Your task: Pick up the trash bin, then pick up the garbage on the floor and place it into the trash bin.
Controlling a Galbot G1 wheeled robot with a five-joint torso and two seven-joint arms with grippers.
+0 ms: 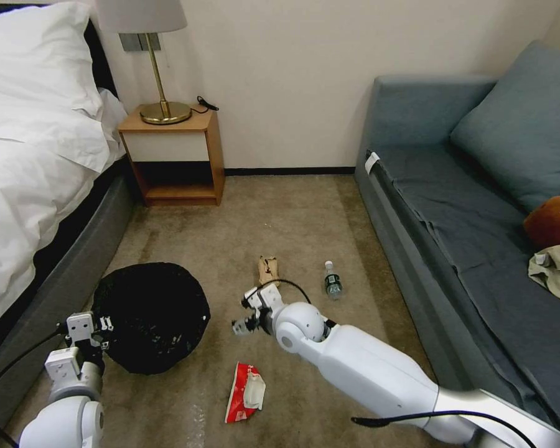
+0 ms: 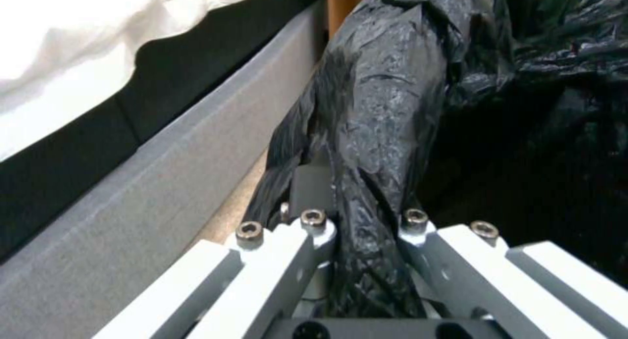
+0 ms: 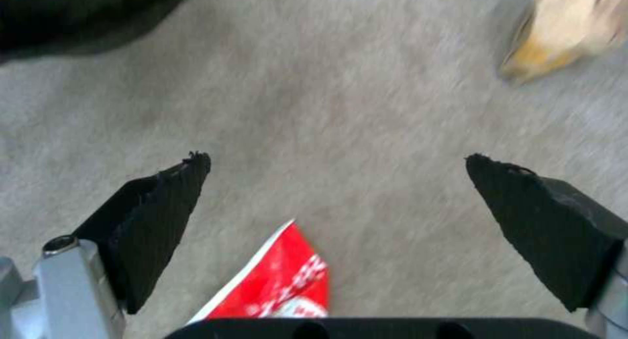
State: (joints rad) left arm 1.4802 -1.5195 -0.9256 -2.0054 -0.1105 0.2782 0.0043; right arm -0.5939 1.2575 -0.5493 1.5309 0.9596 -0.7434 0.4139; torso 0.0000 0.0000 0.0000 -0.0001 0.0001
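Bin on the carpet close beside the bed, its crinkled black bag covering the whole mouth and rim. Left gripper at the bin's rim on the side nearest the bed, clamped tight on a bunched fold of the bag; in the left wrist view, the plastic squeezed between the 2 metal fingers.

Right gripper just beside the bin on the side away from the bed, hovering over bare carpet, jaws spread wide and holding nothing; in the right wrist view, 2 black pads well apart with carpet between them.

3 pieces of garbage lying loose on the carpet:
- Red-and-white wrapper, near the bin, toward the robot, below the right gripper; a red corner of it visible between the pads in the right wrist view.
- Tan paper bag, beyond the right gripper, farther from the bin than the wrapper; blurred in the right wrist view.
- Clear bottle, farthest from the bin, lying near the sofa.
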